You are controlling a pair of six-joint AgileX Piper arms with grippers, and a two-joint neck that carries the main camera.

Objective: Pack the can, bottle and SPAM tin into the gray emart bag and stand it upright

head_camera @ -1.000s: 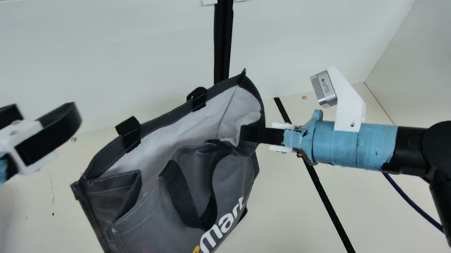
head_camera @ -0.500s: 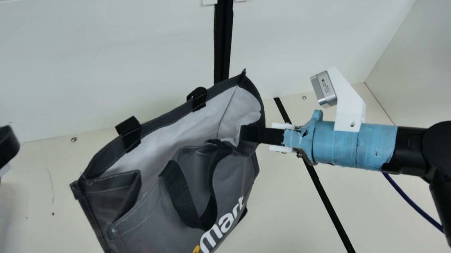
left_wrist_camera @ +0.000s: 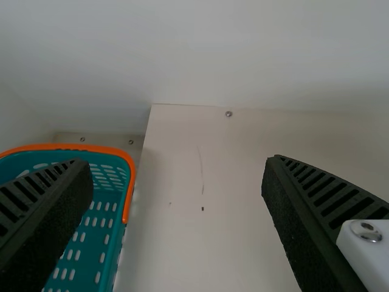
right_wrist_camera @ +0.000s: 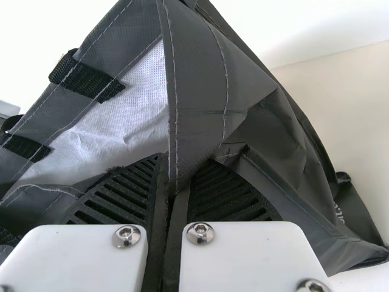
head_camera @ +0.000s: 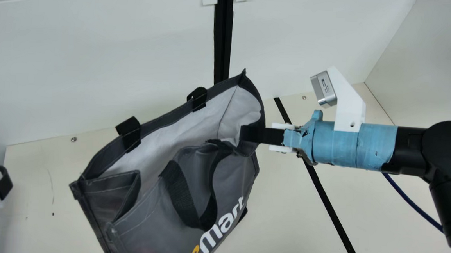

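Observation:
The gray emart bag [head_camera: 145,227] stands tilted in the middle of the main view, its mouth gaping and its pale lining showing; the bottom of its inside is hidden. My right gripper [head_camera: 250,134] is shut on the bag's rim at the right-hand end. In the right wrist view the edge of the bag [right_wrist_camera: 203,91] is pinched between the two fingers of my right gripper [right_wrist_camera: 175,191]. At the left edge of the main view is my left gripper [head_camera: 3,181], apart from the bag. In the left wrist view my left gripper [left_wrist_camera: 176,207] has its fingers wide apart with nothing between them.
A teal basket with an orange rim [left_wrist_camera: 129,182] stands beside the left end of the cream table [left_wrist_camera: 182,243], close to my left gripper. A white wall [head_camera: 116,57] rises behind the bag, and a black strip [head_camera: 329,197] crosses the table at the right.
My left gripper has drawn away from the bag, toward the left edge and downward in the main view, over the basket's side. The right arm and the bag have stayed practically still.

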